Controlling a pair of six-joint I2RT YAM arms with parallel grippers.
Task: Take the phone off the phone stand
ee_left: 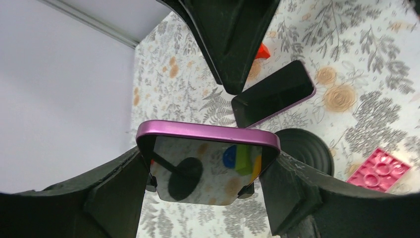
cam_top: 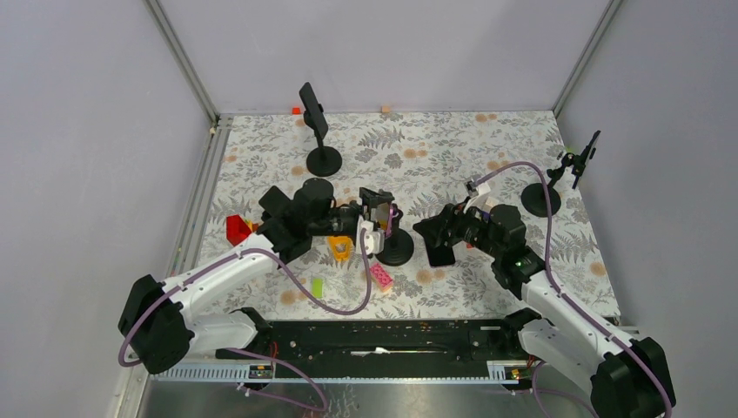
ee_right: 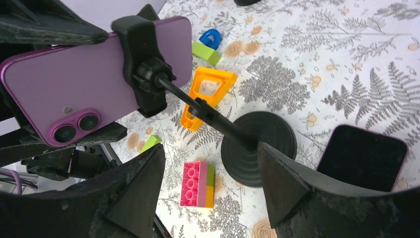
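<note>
A purple phone (ee_left: 208, 166) sits in the clamp (ee_right: 143, 64) of the middle phone stand, whose round black base (cam_top: 397, 248) stands on the floral table. My left gripper (cam_top: 372, 228) is shut on the phone's two side edges (ee_left: 208, 158), and the clamp claws still hold it. The right wrist view shows the phone's purple back (ee_right: 74, 84). My right gripper (cam_top: 438, 233) is open and empty (ee_right: 210, 148), raised well above the table. A second dark phone (cam_top: 441, 254) lies flat on the table under it.
Two more stands hold phones, one at the back (cam_top: 324, 161) and one at the right (cam_top: 541, 200). Loose toys lie near the base: a pink brick (cam_top: 380, 275), an orange piece (cam_top: 339, 248), a red block (cam_top: 237, 229) and a green brick (cam_top: 317, 286).
</note>
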